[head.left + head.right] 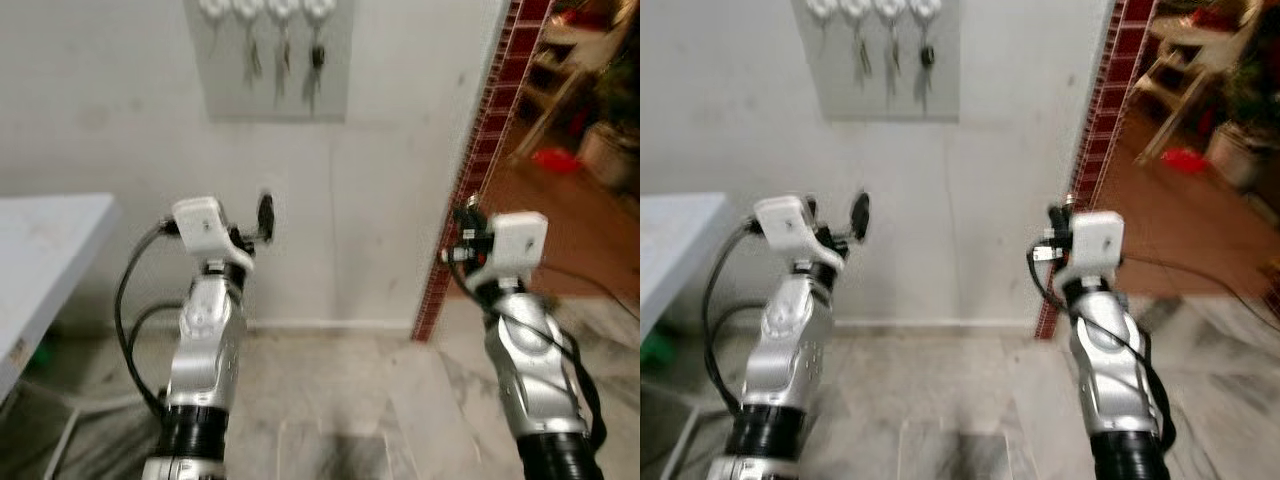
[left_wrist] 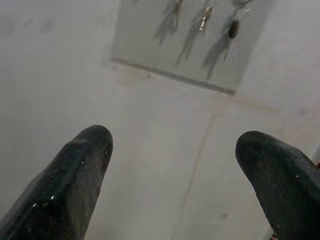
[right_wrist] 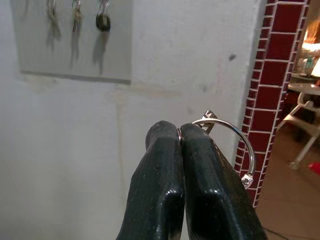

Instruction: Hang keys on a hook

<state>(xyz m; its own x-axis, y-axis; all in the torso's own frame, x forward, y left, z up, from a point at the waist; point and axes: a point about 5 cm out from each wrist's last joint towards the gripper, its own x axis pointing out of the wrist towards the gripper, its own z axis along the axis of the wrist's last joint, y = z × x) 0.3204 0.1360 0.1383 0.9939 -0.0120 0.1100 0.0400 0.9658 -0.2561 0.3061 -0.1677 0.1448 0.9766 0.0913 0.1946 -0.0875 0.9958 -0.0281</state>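
- Two risks are judged: the key ring, pinched only at its edge by the right gripper, could slip loose during the reach.
- Hooks stand well above; three carry keys, so snagging is possible.
- Left gripper is held wide, empty.

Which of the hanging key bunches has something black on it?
The rightmost bunch on the board. It carries a black fob; the two bunches to its left look plain metal.

Four white hooks on the wall, three sets of hanging keys, one key ring.
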